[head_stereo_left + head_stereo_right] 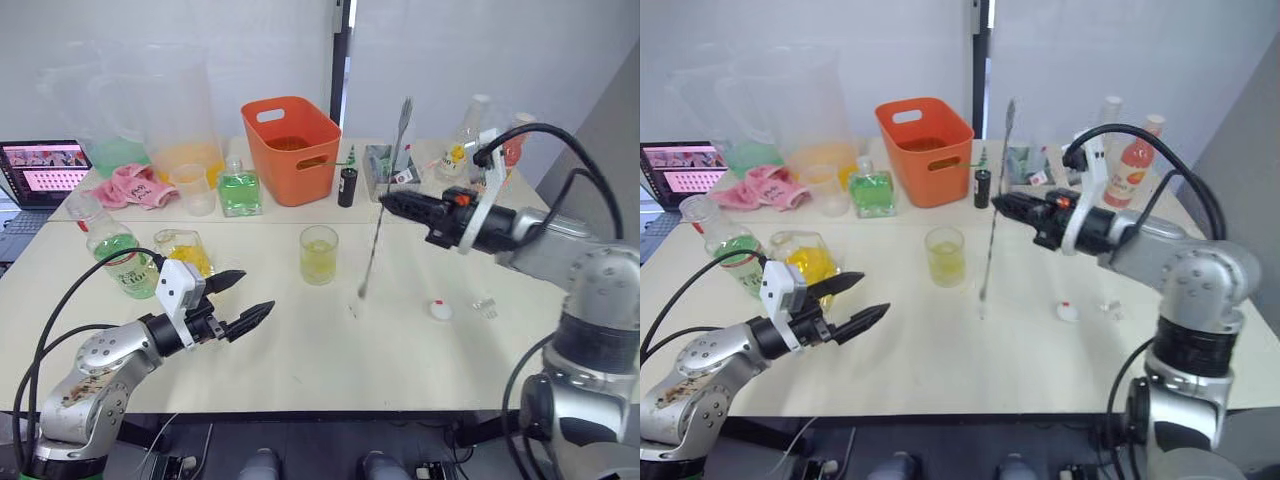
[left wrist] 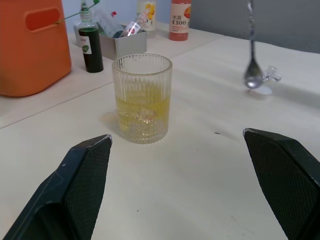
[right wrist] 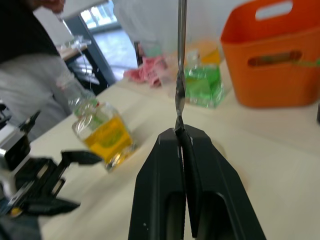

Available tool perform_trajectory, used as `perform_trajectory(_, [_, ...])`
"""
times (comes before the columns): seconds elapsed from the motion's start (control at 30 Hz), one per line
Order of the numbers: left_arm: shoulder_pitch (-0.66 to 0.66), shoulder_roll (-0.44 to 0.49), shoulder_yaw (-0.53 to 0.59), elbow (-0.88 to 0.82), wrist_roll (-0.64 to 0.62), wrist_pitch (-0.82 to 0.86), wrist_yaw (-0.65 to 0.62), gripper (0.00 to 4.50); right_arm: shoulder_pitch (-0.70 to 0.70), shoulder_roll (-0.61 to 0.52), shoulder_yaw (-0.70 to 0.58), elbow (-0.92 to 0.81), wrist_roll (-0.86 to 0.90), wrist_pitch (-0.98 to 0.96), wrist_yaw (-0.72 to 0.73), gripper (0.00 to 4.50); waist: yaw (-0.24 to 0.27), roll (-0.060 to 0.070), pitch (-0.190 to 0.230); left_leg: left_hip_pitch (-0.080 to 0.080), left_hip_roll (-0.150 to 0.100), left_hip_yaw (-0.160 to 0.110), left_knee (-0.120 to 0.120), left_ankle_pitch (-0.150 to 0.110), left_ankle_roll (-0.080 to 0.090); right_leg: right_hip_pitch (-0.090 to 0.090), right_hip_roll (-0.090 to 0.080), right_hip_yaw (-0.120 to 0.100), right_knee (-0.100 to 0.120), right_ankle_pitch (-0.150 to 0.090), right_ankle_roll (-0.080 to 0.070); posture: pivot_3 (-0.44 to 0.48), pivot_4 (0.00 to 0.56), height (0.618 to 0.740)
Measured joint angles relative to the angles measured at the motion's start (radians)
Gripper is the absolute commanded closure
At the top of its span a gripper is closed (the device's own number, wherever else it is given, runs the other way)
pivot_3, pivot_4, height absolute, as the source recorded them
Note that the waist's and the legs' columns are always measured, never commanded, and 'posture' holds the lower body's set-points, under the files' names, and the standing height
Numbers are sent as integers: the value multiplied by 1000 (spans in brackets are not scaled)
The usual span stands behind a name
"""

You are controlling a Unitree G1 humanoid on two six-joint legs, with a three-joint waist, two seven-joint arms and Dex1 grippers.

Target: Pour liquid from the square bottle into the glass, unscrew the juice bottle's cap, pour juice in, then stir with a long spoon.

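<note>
Here, from the head camera, your right gripper (image 1: 388,201) is clamped on the long spoon (image 1: 378,236) partway along its stem; the spoon hangs near-upright, bowl down, just right of the glass (image 1: 319,254) and above the surface (image 1: 400,350). Your left gripper (image 1: 248,297) hangs wide open, low, left of the glass. The square bottle (image 1: 186,251) stands behind it; a white cap (image 1: 440,310) lies on the right.

Left wrist view: glass (image 2: 143,98) between and beyond the spread fingers (image 2: 82,187), holding yellow liquid; spoon bowl (image 2: 253,79) hovers beside the cap.

Right wrist view: fingers (image 3: 166,190) pressed together on the stem. Square bottle (image 3: 104,132), orange bin (image 3: 272,52) and a person's sleeve beyond.
</note>
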Motion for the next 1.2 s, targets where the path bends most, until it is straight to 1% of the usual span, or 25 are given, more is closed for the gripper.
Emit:
perform_trajectory(0.1, [9, 18, -2, 11, 0, -10, -44, 39, 8, 17, 3, 8, 23, 105, -62, 4500, -5, 0, 0, 0, 0, 0, 0, 0, 0, 0, 0, 0, 0, 0, 0, 0, 150, 739])
perform_trajectory(0.2, [25, 38, -4, 36, 1, -27, -101, 39, 11, 92, 9, 81, 7, 180, -140, 4500, -9, 0, 0, 0, 0, 0, 0, 0, 0, -1, 0, 0, 0, 0, 0, 0, 150, 739])
perform_trajectory(0.23, [26, 43, -4, 46, 1, -30, -117, 39, 11, 101, 18, 118, -1, 188, -161, 4500, -9, 0, 0, -1, 0, 0, 0, 0, 0, -1, 0, 0, 0, 0, 0, 0, 150, 739])
perform_trajectory(0.33, [27, 55, -4, 74, 3, -46, -150, 39, 8, 80, 77, 229, -50, 190, -212, 4500, -2, 0, 0, -2, 0, 0, 0, 0, 0, -1, 0, 0, -1, 0, 0, 0, 150, 739])
perform_trajectory(0.43, [22, 45, -19, 85, 4, -48, -158, 39, -32, 79, 98, 339, -101, 190, -239, 4500, 0, 0, 0, -2, 0, 0, 0, 0, 0, -1, 0, 0, -1, 0, 0, 0, 150, 739])
perform_trajectory(0.57, [7, 13, -57, 86, 6, -49, -155, 39, -81, 86, 121, 414, -194, 189, -253, 4500, 0, 0, 0, -2, 0, 0, 0, 0, 0, -1, 0, 0, -1, 0, 0, 0, 150, 739])
perform_trajectory(0.7, [-1, 12, -64, 85, 7, -49, -146, 39, -86, 113, 146, 466, -280, 174, -243, 4500, 0, 0, 0, -2, 0, 0, 0, 0, 0, -1, 0, 0, -1, 0, 0, 0, 150, 739])
perform_trajectory(0.87, [-1, 12, -67, 85, 8, -49, -143, 39, -84, 177, 214, 564, -416, 123, -242, 4500, 0, 0, 0, -2, 0, 0, 0, 0, 0, -1, 0, 0, -1, 0, 0, 0, 150, 739])
perform_trajectory(1.07, [-2, 13, -60, 84, 7, -45, -132, 39, -84, 200, 223, 583, -485, 56, -208, 4500, -2, 0, 0, 0, 0, 0, 0, 0, 0, 0, 0, 0, 0, 0, 0, 0, 150, 739])
perform_trajectory(1.17, [-2, 13, -45, 85, 5, -43, -127, 0, -83, 201, 226, 582, -503, 41, -186, 3605, -3, 0, 0, 1, 0, 0, 0, 0, 0, 1, 0, 0, 0, 0, 0, 0, 150, 739])
perform_trajectory(1.2, [-1, 16, -42, 85, 5, -43, -127, 0, -79, 203, 221, 571, -504, 41, -183, 3172, -2, 0, 0, 0, 0, 0, 0, 0, 0, 1, 0, 0, 0, 0, 0, 0, 150, 739])
